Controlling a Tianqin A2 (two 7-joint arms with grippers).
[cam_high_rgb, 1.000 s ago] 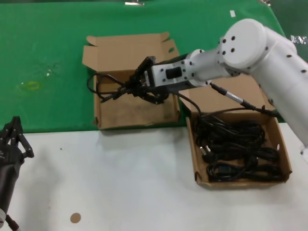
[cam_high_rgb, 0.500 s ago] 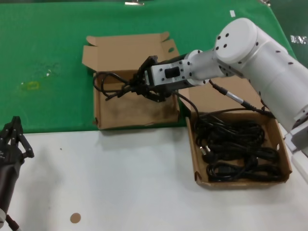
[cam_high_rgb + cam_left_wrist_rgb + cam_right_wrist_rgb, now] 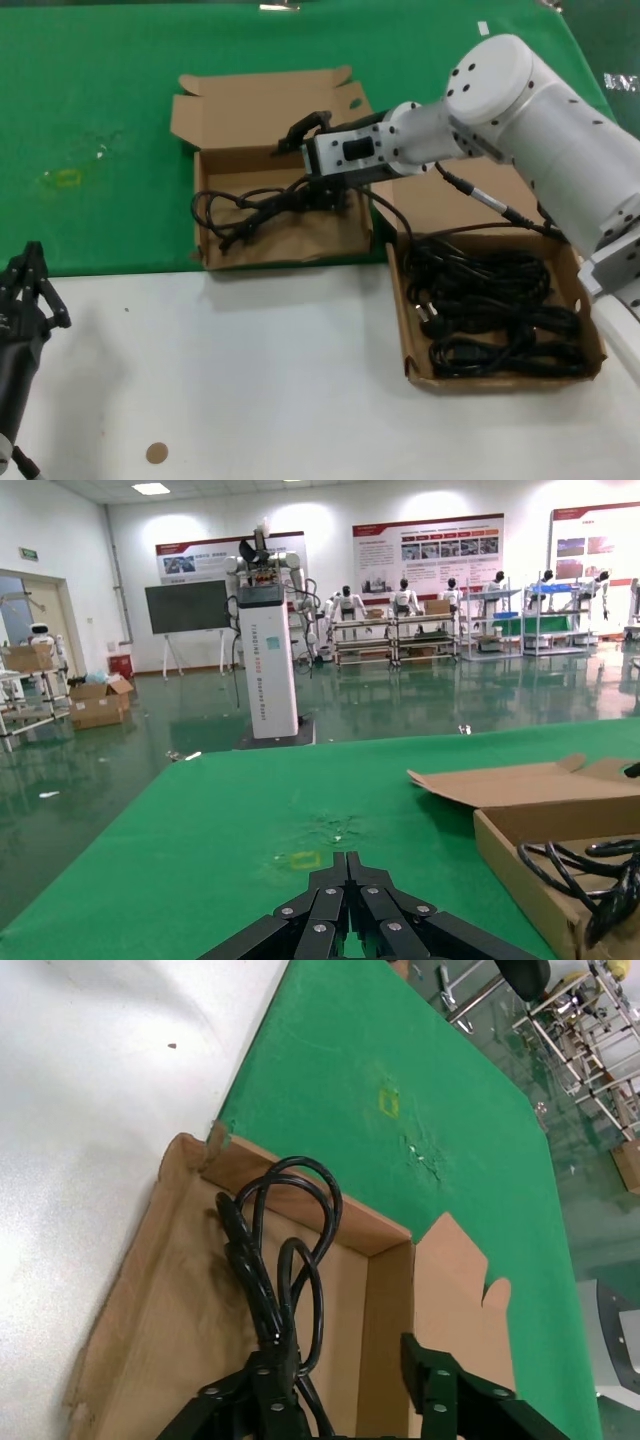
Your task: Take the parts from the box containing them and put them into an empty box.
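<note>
The right wrist view's edge cuts off the cord (image 3: 275,1290) near the right hand (image 3: 345,1385).

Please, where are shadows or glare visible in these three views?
Head view: a soft shadow lies on the white table beside the left gripper. Left wrist view: the glossy hall floor mirrors the ceiling lights. Right wrist view: the table is brightly lit; the power cord casts little shadow in its box.
</note>
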